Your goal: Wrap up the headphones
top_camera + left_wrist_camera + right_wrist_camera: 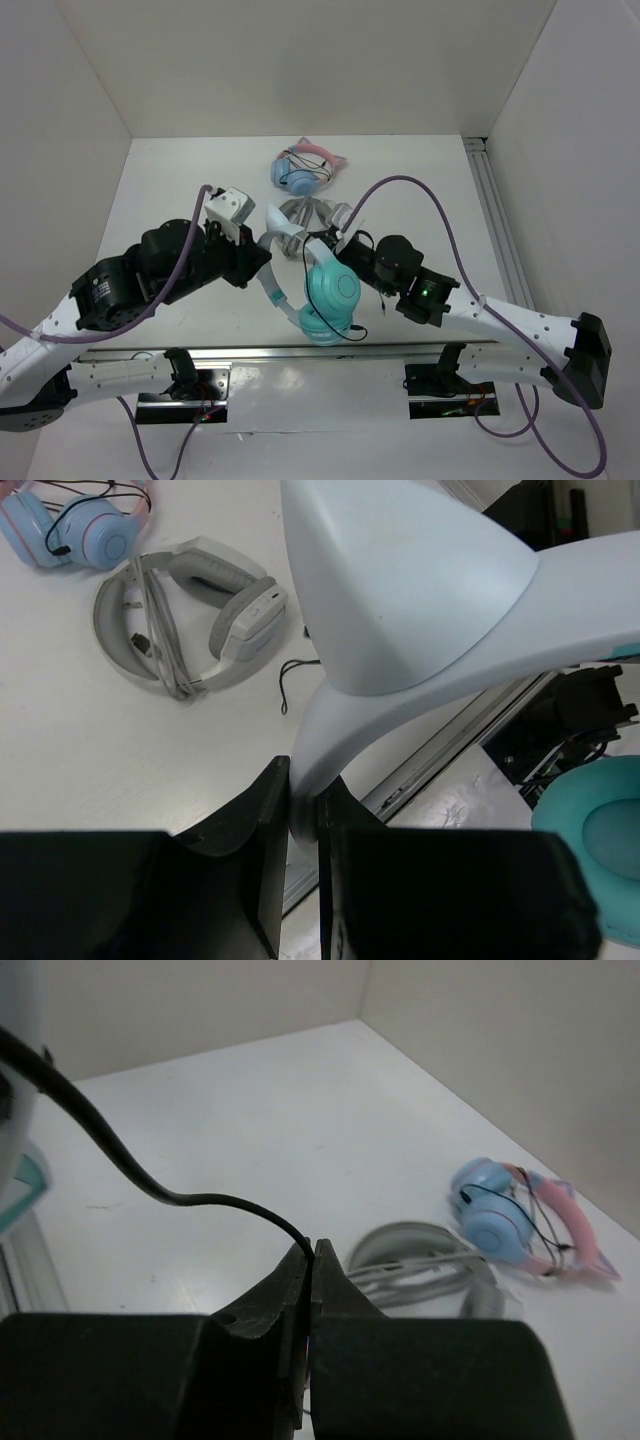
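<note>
The headphones (330,292) have teal ear cups and a pale translucent headband (278,232) with cat-ear points; they are held above the table near its front middle. My left gripper (262,250) is shut on the headband (400,610), which fills the left wrist view; a teal cup (600,840) shows at its right. My right gripper (345,250) is shut on the thin black cable (150,1185), which runs up and left out of its closed jaws. More cable loops hang by the cups (358,325).
A grey-and-white pair (315,215) lies just behind the held headphones, also in the left wrist view (190,615) and the right wrist view (420,1260). A pink-banded blue pair (305,168) lies further back. A metal rail (495,215) runs along the table's right edge.
</note>
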Robot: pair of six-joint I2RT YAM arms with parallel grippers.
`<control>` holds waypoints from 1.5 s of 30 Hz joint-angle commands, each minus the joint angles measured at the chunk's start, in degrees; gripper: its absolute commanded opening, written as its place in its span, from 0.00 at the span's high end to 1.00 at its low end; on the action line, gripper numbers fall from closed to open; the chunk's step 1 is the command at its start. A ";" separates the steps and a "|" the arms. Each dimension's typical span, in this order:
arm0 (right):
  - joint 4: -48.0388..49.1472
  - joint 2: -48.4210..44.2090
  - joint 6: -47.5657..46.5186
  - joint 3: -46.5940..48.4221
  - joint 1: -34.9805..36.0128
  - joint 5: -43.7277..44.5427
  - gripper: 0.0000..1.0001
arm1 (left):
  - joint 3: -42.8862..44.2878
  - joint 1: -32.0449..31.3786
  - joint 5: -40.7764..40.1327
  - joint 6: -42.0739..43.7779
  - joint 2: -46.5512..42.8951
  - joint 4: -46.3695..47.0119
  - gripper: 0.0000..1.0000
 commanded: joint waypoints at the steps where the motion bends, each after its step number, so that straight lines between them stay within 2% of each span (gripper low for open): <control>1: 8.93 2.41 2.54 -0.32 -0.27 -9.61 1.00 | 1.97 -0.24 2.34 -4.43 -1.12 8.05 1.00; 5: 14.21 4.95 6.13 -1.55 -2.37 -16.17 1.00 | 1.97 -0.24 -0.90 -6.29 -1.73 8.05 1.00; 7: 17.27 6.54 7.90 -2.07 -4.57 -19.00 0.97 | 2.58 -0.24 -2.75 -7.86 -2.26 8.58 1.00; 10: 22.98 9.08 12.47 -2.69 -7.82 -25.42 0.87 | 3.19 -0.24 -3.46 -8.39 -2.79 9.11 1.00; 12: 24.84 10.40 13.88 -2.69 -8.35 -27.18 0.87 | 3.81 -0.24 -3.46 -8.40 -2.79 9.11 1.00; 23: 31.95 16.99 18.18 -2.69 -10.28 -28.94 0.86 | 4.34 -0.24 -5.84 -9.89 -2.26 8.58 1.00; 32: 39.87 23.24 22.40 -5.33 -10.29 -29.47 0.84 | 4.34 -0.24 -15.32 -16.39 -4.72 8.58 1.00; 45: 49.54 31.58 28.20 -8.48 -10.29 -32.55 0.86 | 5.66 -0.24 -28.85 -20.96 -5.25 8.05 1.00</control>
